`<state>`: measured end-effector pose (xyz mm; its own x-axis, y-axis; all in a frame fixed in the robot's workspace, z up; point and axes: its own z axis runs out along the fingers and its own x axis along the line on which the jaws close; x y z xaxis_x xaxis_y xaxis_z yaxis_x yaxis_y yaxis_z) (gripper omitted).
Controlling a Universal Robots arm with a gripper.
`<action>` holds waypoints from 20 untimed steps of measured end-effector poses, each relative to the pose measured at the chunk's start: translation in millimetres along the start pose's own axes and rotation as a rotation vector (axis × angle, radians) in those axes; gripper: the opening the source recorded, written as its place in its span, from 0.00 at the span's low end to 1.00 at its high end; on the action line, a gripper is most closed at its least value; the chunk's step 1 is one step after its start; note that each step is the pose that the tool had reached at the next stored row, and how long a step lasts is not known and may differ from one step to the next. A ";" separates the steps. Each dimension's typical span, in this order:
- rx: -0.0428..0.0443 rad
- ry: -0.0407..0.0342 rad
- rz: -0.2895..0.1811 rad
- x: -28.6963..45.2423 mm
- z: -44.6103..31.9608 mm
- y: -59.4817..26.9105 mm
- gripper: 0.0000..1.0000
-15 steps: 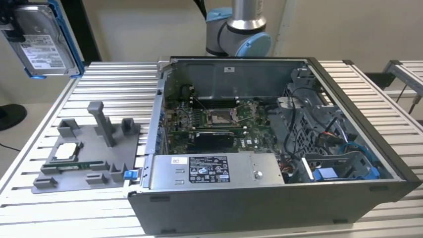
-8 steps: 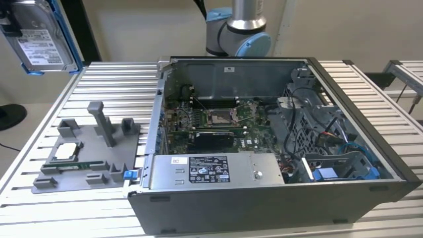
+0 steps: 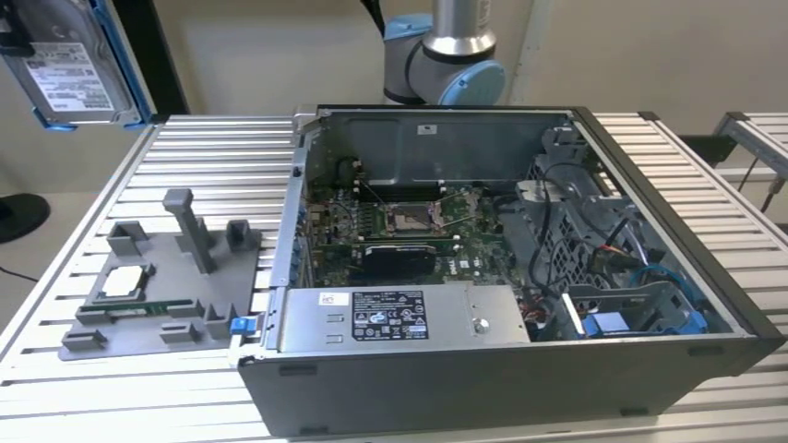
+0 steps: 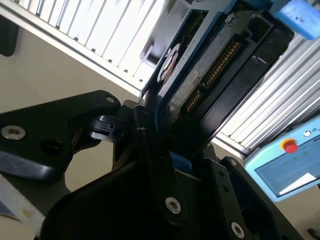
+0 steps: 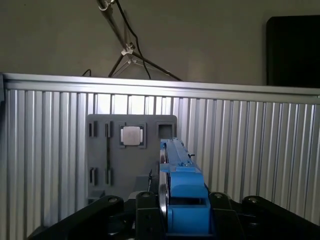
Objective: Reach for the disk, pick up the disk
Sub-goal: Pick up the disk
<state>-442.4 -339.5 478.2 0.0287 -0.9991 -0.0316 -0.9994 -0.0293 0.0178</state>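
The gripper (image 5: 182, 202) was clamped on the disk (image 5: 179, 170), its black fingers (image 5: 145, 202) pressed against the two flat faces. The disk stood edge-on between them, and one blue rail ran out past the fingertips. In the second wrist view the gripper (image 4: 175, 150) held the disk (image 4: 210, 65) by its near end, with a row of connector pins showing along the drive's side. The disk hung clear of the ribbed metal table (image 5: 240, 145), which lay well beyond the fingertips. On that table, straight out past the held disk, sat a grey fixture tray (image 5: 150, 125) with a small square chip (image 5: 132, 135) in one pocket. Farther from the hand stood the open computer case (image 3: 518, 240).
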 end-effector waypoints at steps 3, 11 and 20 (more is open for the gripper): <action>0.0000 0.0000 0.000 -0.1 -4.8 0.1 0.00; -0.0001 0.0000 0.000 -0.6 -19.9 0.3 0.00; 0.0000 0.0000 0.000 -1.0 -31.5 0.5 0.00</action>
<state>-442.4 -339.6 509.7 0.0288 -0.9991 -0.0316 -0.9994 -0.0293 0.0178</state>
